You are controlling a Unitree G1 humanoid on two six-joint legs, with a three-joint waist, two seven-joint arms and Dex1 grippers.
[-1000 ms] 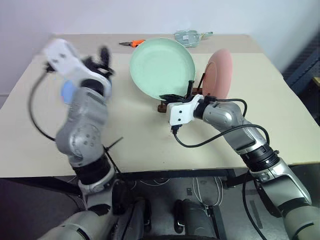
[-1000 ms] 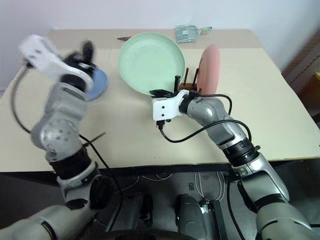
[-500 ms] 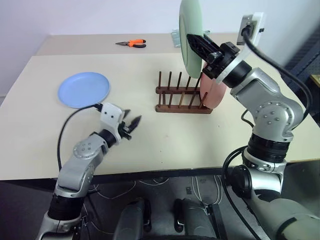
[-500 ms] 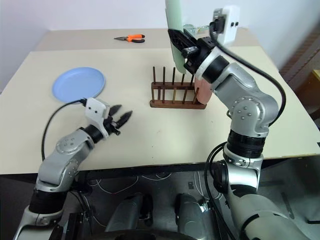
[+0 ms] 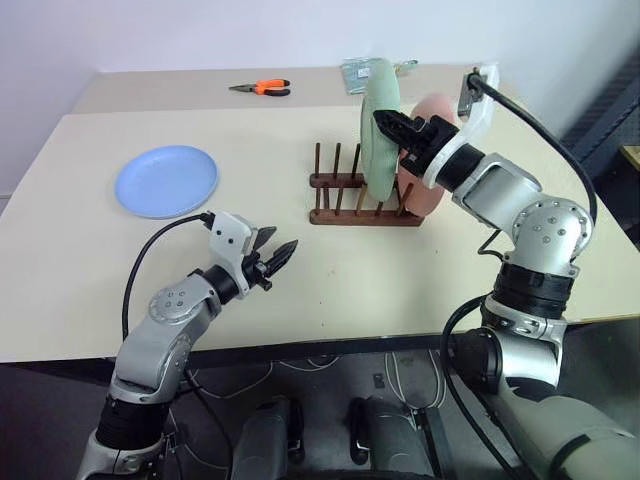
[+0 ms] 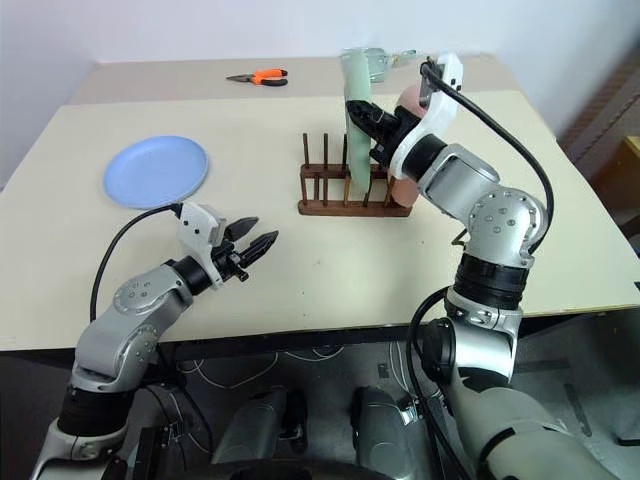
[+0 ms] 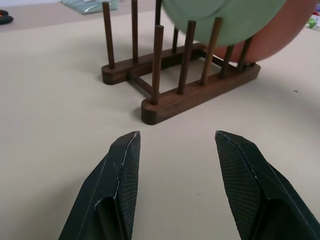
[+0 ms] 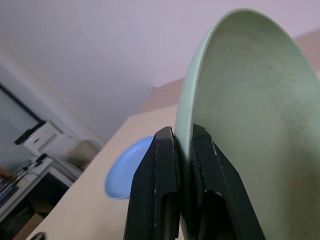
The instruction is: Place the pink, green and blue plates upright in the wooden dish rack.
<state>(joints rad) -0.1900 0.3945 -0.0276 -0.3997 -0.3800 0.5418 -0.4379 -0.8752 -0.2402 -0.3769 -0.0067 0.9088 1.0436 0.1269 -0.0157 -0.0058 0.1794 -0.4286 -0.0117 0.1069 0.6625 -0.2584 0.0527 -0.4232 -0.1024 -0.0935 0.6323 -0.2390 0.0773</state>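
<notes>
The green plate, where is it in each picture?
Left eye view: green plate upright over the wooden dish rack, pinched by the right gripper.
Right eye view: same spot.
Left wrist view: behind the pegs.
Right wrist view: close up, between the fingers.
Shared landmark: the rack.

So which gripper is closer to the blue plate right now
Left. The left gripper hovers open over the table just nearside of the blue plate; the right gripper is across at the dish rack, clamping the green plate.

Left gripper [image 5: 277,256] low over the table, pointing level toward the right, fingers spread, nothing held. Right gripper [image 6: 366,117] raised, arm bent, pointing left, fingers [image 8: 159,165] pinched on the green plate [image 5: 378,130] rim.
</notes>
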